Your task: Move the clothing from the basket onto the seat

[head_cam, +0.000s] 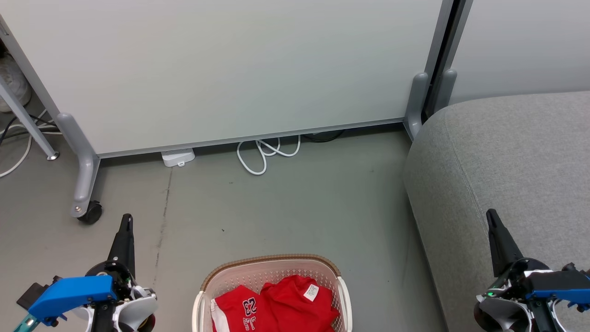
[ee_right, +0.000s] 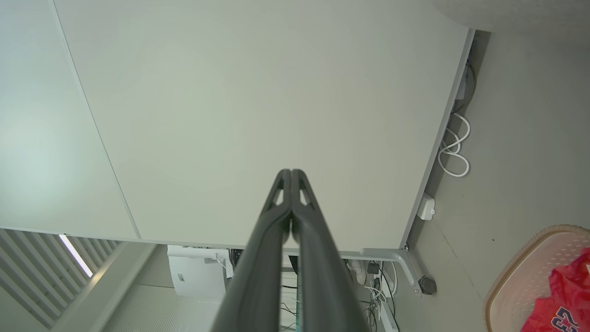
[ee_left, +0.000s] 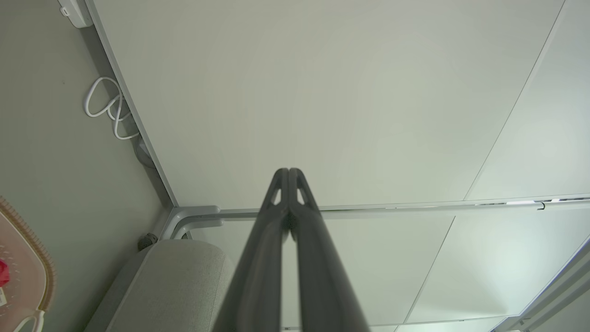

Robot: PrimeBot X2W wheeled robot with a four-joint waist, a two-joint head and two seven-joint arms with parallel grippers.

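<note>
You see red clothing (head_cam: 281, 304) crumpled inside the cream basket (head_cam: 272, 269); the grey seat (head_cam: 502, 157) stands right of it, probably bare.

Bright, even, diffuse light. Soft shadow under the white panel (head_cam: 221, 69) onto the floor (head_cam: 299, 198). Head view sharp. Wrist views bow straight lines at edges; left claw (ee_left: 289, 173) and right claw (ee_right: 291, 173) blur near lens. Light strip (ee_right: 76, 256) overexposed.

Bare floor (head_cam: 378, 221) between basket (head_cam: 272, 259) and seat (head_cam: 507, 161); partition (head_cam: 230, 69) behind.
</note>
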